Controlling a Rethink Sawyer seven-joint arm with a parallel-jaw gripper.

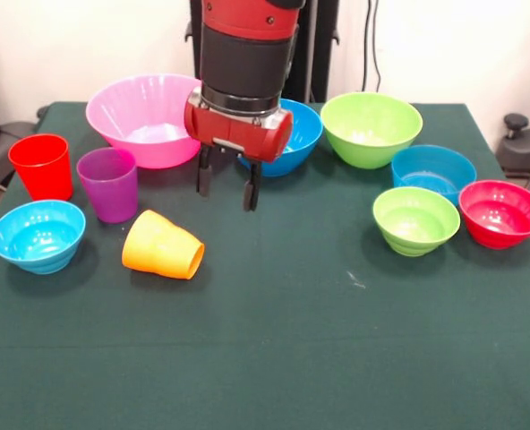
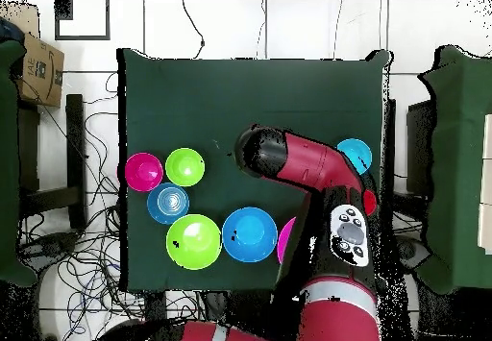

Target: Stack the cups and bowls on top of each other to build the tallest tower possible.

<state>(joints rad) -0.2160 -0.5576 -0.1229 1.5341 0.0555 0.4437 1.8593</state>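
My gripper (image 1: 227, 191) hangs open and empty a little above the cloth, in front of the mid-sized blue bowl (image 1: 297, 143). The orange cup (image 1: 162, 245) lies on its side just below and left of it. The red cup (image 1: 41, 166) and purple cup (image 1: 109, 184) stand upright at the left, by the small light blue bowl (image 1: 38, 235). The big pink bowl (image 1: 144, 116) sits behind them. At the right are the mid-sized lime green bowl (image 1: 371, 128), small blue bowl (image 1: 433, 170), small lime green bowl (image 1: 415, 219) and red bowl (image 1: 501, 212). Nothing is stacked.
The dark green table (image 1: 274, 340) has open cloth across its near half. In the overhead view the arm (image 2: 307, 169) covers the cups and the gripper. Cables and a cardboard box (image 2: 38, 68) lie on the floor around the table.
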